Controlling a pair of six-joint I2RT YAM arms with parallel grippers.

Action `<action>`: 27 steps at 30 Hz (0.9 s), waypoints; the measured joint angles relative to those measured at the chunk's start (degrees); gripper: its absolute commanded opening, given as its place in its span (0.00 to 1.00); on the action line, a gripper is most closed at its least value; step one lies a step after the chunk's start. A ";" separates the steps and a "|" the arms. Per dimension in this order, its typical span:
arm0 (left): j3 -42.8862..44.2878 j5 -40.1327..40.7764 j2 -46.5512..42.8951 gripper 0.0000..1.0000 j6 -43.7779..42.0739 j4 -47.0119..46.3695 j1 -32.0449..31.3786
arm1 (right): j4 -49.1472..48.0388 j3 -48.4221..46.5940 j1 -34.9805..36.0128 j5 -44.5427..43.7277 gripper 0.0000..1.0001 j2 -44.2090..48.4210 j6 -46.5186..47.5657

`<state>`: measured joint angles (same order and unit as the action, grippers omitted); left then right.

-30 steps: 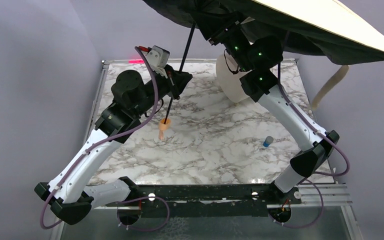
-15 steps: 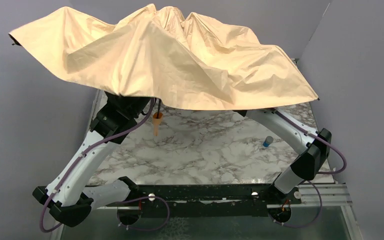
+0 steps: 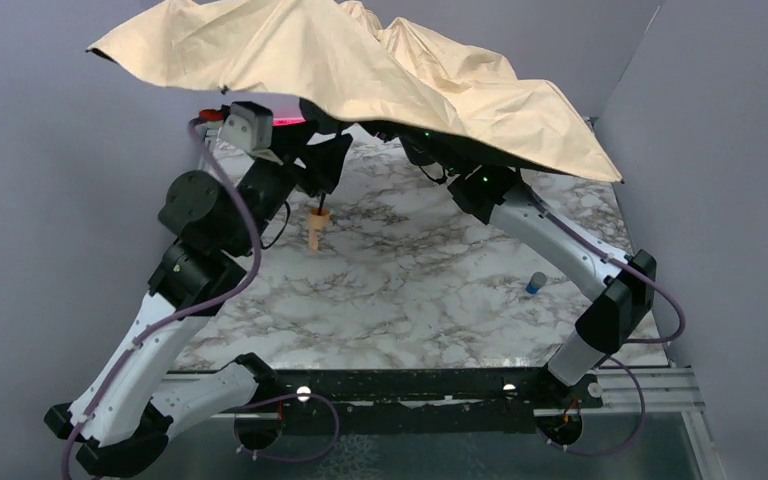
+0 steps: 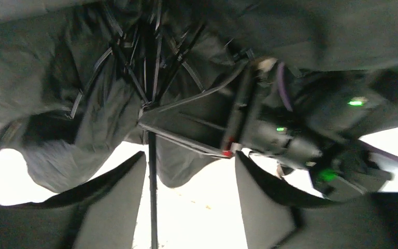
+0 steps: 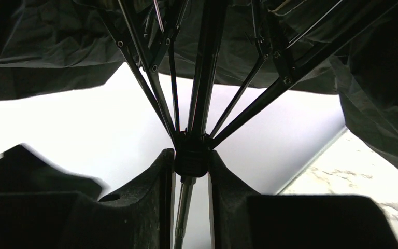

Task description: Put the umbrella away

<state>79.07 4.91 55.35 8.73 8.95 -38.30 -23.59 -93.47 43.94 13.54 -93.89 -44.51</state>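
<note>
Pinching one umbrella [image 3: 360, 70] at hub [image 5: 192, 148], right end effector [image 5: 192, 158], left end effector [image 4: 190, 161] spread astride shaft [image 4: 152, 197], one blue cylinder [image 3: 535, 283]

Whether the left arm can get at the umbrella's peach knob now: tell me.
Probably yes. The left pincer stands open astride the shaft of the umbrella, and the peach knob hangs free just below it, nothing between. The right pincer clamps the runner higher up.

top view: umbrella [image 3: 360, 70] canopy cut off by top edge, hides right hand [image 5: 192, 166] and part of far table [image 3: 410, 290] | 1 small blue thing [image 3: 535, 283] too small to identify | left wrist view: right arm [image 4: 285, 140] blurred
</note>
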 measured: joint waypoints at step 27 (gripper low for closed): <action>-15.98 -0.48 -11.34 0.83 6.99 15.96 -0.35 | 2.71 -3.65 -4.33 -2.32 0.01 -4.31 -3.23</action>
<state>63.09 4.43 44.01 15.73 24.91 -38.65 -20.88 -97.12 39.62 11.22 -98.19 -47.75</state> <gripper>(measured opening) 0.951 0.280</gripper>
